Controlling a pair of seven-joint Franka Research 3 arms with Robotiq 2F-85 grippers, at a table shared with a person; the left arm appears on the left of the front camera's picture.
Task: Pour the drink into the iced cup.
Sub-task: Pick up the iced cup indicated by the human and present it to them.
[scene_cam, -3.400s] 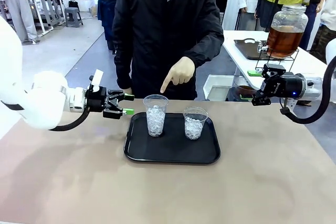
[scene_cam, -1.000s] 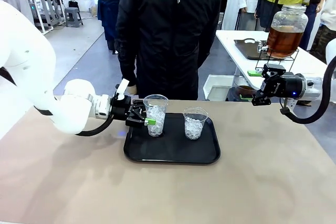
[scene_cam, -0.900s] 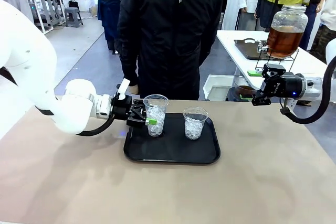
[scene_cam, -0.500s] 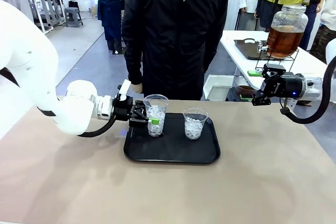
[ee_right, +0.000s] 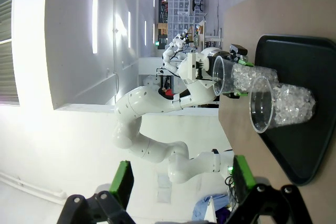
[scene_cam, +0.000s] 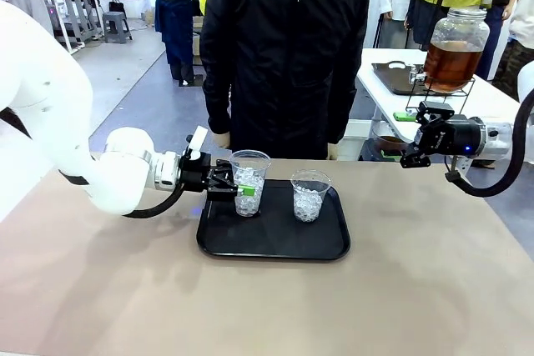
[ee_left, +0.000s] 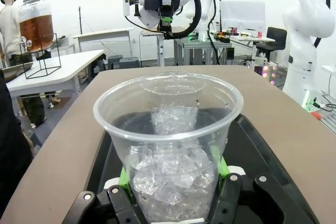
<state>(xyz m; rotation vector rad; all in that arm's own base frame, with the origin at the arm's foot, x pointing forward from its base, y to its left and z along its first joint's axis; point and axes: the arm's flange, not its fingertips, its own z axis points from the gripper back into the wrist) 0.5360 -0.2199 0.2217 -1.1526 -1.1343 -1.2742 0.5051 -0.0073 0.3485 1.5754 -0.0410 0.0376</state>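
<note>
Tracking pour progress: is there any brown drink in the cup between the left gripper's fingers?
No, the cup at the left gripper holds only clear ice, no brown liquid.

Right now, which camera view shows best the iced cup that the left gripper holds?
The left wrist view: the cup is close and central, the left gripper clamping both sides. The front view shows it small on the tray. The right wrist view shows it sideways, far off, partly behind the other cup.

Clear plastic cup [scene_cam: 250, 168], smooth black tray [scene_cam: 275, 245]

On tan table [scene_cam: 250, 306], black tray [scene_cam: 275, 249], perhaps plastic
</note>
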